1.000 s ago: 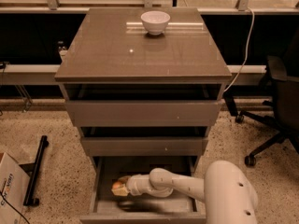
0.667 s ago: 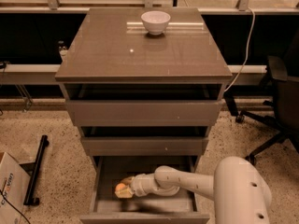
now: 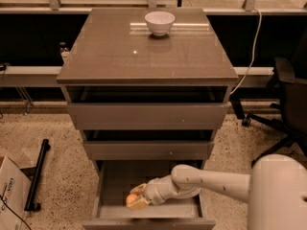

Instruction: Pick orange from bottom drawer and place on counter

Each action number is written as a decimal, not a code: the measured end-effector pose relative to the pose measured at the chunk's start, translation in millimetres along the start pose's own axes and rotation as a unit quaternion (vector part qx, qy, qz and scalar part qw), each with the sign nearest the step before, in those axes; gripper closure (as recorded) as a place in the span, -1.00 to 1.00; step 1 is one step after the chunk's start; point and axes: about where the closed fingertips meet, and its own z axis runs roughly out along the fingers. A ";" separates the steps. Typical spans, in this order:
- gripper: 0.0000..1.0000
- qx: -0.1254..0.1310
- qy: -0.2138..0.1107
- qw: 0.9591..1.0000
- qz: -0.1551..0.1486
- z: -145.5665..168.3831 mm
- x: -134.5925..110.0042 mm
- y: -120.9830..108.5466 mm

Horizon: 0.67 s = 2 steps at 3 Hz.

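Note:
The bottom drawer (image 3: 111,190) is pulled open at the foot of the cabinet. The orange (image 3: 131,198) is held up off the drawer's floor near the front left. My gripper (image 3: 135,197) reaches into the drawer from the right, and its pale fingers (image 3: 140,202) sit around the orange. The counter (image 3: 110,51) is the glossy grey-brown cabinet top, above the two shut upper drawers.
A white bowl (image 3: 159,22) stands at the back of the counter. A black office chair (image 3: 288,95) is at the right. A cardboard box (image 3: 8,195) and a black stand (image 3: 37,176) are on the floor at the left.
My arm has swung a little right and forward in the drawer, and the gripper with the orange sits closer to the drawer's front.

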 end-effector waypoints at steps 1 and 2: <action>1.00 -0.002 -0.037 0.998 -0.042 -44.9 -24.0 20.7; 1.00 -0.015 -0.084 0.990 -0.114 -85.2 -58.5 35.8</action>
